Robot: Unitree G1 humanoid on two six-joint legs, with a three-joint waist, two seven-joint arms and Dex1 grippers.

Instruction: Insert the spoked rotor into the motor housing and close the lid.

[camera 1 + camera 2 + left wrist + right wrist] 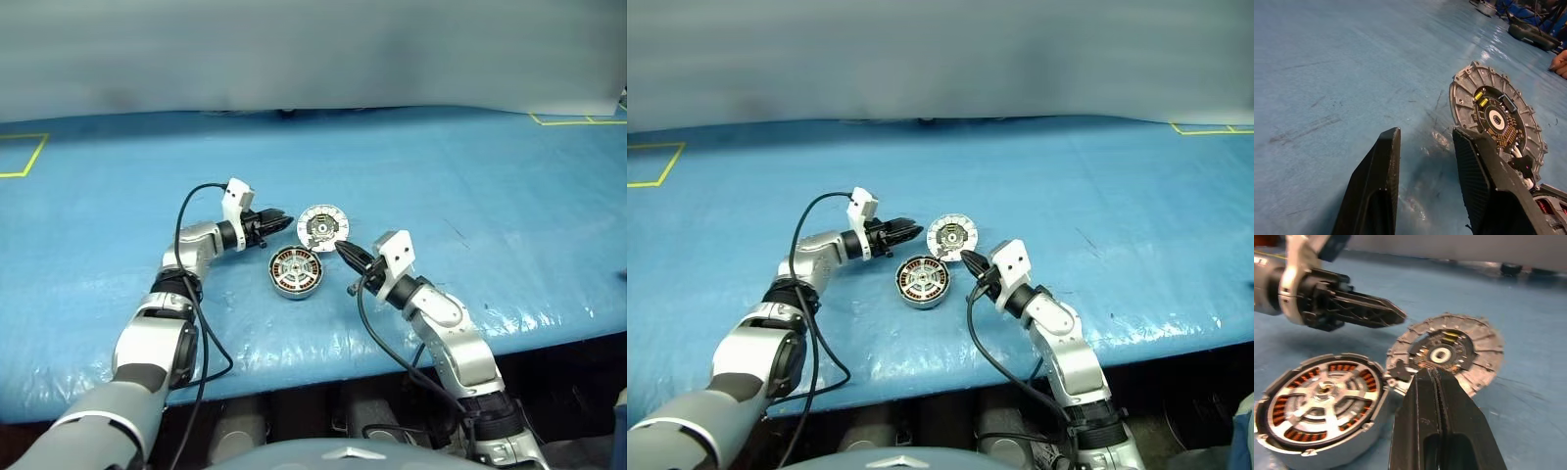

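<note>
Glossy blue plastic table cover (470, 196)

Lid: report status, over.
Left gripper open, empty, beside lid. Right gripper shut, empty. Lid off, electronics face up, beside motor housing; spoked rotor seated inside. Nothing blocking.

A: What is getting hidden near the lid (1497, 119)?
B: In the left wrist view, a black finger (1488, 188) is covering its lower rim, and the motor housing (1547, 205) is being cut off at the corner.
A: And the right wrist view?
B: The right end effector (1431, 373) is covering the lid's edge at six o'clock.
</note>
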